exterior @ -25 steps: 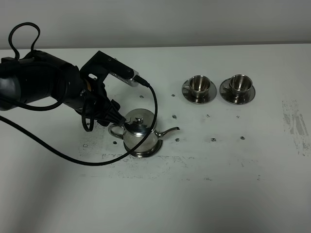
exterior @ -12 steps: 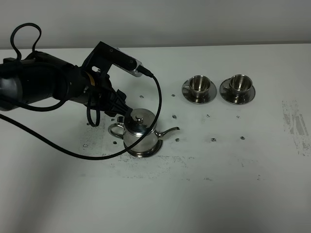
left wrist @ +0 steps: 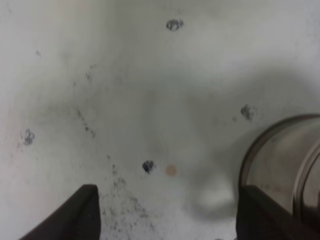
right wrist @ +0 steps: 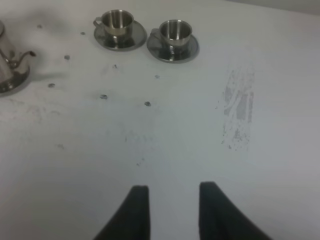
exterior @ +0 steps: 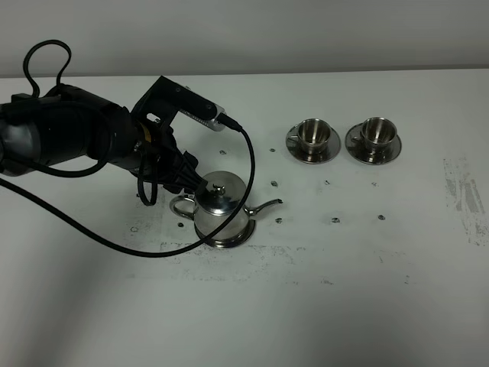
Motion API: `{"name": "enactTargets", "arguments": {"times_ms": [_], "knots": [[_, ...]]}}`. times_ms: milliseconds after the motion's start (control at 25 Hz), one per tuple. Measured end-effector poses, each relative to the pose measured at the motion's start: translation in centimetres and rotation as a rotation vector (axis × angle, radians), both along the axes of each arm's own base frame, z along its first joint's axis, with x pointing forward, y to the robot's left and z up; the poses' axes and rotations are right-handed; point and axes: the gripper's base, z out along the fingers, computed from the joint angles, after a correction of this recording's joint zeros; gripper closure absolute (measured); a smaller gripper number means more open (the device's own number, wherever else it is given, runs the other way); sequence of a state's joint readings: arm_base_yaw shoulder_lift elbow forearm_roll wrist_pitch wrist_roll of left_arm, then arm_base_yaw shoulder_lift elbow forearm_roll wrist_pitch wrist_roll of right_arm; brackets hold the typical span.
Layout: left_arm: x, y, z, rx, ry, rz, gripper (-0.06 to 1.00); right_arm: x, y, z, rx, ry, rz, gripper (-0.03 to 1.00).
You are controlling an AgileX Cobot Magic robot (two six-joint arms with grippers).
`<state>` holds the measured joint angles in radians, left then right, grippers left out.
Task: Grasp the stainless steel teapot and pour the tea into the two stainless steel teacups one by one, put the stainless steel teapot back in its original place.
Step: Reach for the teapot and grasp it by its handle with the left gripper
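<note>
On the table [exterior: 344, 290]: one teapot [exterior: 220, 205], two teacups [exterior: 312, 134] [exterior: 376, 131]; left gripper [left wrist: 167, 190] released (apparently beside it).

Teapot [exterior: 220, 200]: we read no marking.
Cups [exterior: 312, 134]: we read none.
Arm [exterior: 69, 138]: we read no label.
Table [exterior: 344, 290]: we find smudges, no text.

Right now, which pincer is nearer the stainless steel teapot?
Left. The left pincer sits close beside the teapot, on its handle side; the right pincer is far away, outside the high view.
</note>
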<state>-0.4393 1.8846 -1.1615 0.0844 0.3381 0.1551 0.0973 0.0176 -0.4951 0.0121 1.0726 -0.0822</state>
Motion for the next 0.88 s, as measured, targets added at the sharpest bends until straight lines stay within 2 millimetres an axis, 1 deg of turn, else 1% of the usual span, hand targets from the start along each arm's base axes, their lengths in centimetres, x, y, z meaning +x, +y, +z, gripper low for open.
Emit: {"name": "enactTargets", "arguments": {"times_ms": [280, 560, 760, 880], "knots": [[-0.3, 0.2, -0.2, 0.020, 0.038, 0.003, 0.38, 0.0, 0.0, 0.0, 0.000, 0.000, 0.000, 0.74], [-0.6, -0.1, -0.1, 0.024, 0.052, -0.004, 0.38, 0.0, 0.0, 0.0, 0.000, 0.000, 0.000, 0.74], [-0.7, -0.1, 1.9, -0.006, -0.011, -0.005, 0.38, 0.0, 0.0, 0.0, 0.000, 0.000, 0.000, 0.74], [-0.7, -0.1, 2.3, -0.018, -0.035, -0.007, 0.38, 0.0, 0.0, 0.0, 0.000, 0.000, 0.000, 0.74]]}}
